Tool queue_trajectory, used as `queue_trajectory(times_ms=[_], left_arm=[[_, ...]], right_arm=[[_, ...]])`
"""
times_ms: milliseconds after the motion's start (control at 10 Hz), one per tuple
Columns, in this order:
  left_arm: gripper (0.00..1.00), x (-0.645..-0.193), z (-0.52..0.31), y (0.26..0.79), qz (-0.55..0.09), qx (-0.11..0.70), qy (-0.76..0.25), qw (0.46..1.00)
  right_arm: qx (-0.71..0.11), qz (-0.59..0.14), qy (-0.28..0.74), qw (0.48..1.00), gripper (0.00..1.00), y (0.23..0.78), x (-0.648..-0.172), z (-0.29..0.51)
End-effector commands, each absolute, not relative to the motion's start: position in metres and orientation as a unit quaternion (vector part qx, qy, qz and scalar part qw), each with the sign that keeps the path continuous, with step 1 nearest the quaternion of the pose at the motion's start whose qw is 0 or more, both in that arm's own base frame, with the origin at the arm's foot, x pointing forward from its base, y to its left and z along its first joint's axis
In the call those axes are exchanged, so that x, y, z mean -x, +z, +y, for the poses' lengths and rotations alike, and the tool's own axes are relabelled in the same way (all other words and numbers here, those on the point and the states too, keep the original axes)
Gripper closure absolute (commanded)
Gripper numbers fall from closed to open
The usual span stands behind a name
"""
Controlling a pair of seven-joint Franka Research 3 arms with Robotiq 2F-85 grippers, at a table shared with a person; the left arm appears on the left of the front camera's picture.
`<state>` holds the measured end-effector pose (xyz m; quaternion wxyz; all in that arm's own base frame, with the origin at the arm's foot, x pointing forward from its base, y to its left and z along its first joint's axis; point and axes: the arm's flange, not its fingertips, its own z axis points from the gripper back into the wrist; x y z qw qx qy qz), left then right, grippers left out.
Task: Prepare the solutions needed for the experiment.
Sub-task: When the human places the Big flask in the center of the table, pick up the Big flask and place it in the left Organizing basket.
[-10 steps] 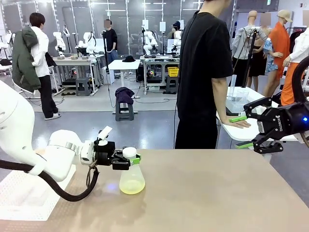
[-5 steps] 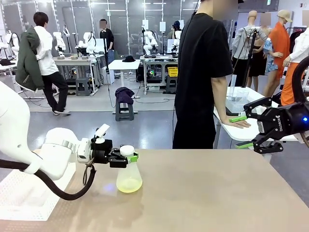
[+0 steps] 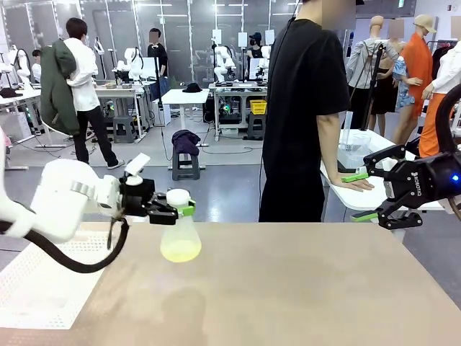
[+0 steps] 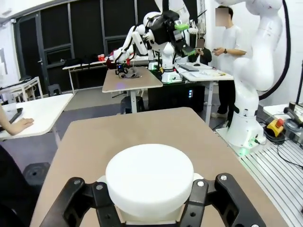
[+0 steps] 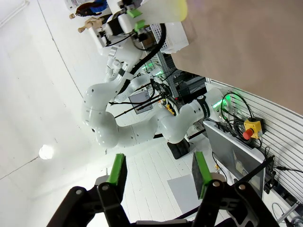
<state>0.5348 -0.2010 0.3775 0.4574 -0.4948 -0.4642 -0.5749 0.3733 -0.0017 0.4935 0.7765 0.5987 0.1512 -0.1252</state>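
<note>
Flask held clear of the desk (image 3: 302, 288)

The flask (image 3: 180, 234) neck is pinched by the left gripper (image 3: 178, 210); the solutions (image 3: 181, 251) lie at its bottom. The right gripper (image 3: 366, 195) fingers are spread, empty.

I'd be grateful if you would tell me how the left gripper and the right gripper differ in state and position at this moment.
The left gripper is shut on the neck of the conical flask, just under its white cap; the right gripper is open and holds nothing. The left gripper holds the flask, with its yellow-green solution, above the table; the right gripper hangs by the table's far right edge. Both are black with green pads.
</note>
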Motion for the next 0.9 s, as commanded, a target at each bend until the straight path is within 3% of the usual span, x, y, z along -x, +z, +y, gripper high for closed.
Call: queue_trajectory(times_ms=[0, 400, 800], left_arm=[[1.0, -0.523, -0.172, 0.412, -0.458, 0.472, -0.58, 0.481], [1.0, -0.498, -0.072, 0.44, -0.53, 0.419, -0.544, 0.497], [1.0, -0.459, 0.035, 0.421, -0.596, 0.362, -0.477, 0.534]], right_arm=[[-0.601, 0.15, -0.123, 0.776, 0.3, 0.495, -0.373, -0.002], [-0.601, 0.15, -0.123, 0.776, 0.3, 0.495, -0.373, -0.002], [-0.601, 0.15, -0.123, 0.776, 0.3, 0.495, -0.373, -0.002]])
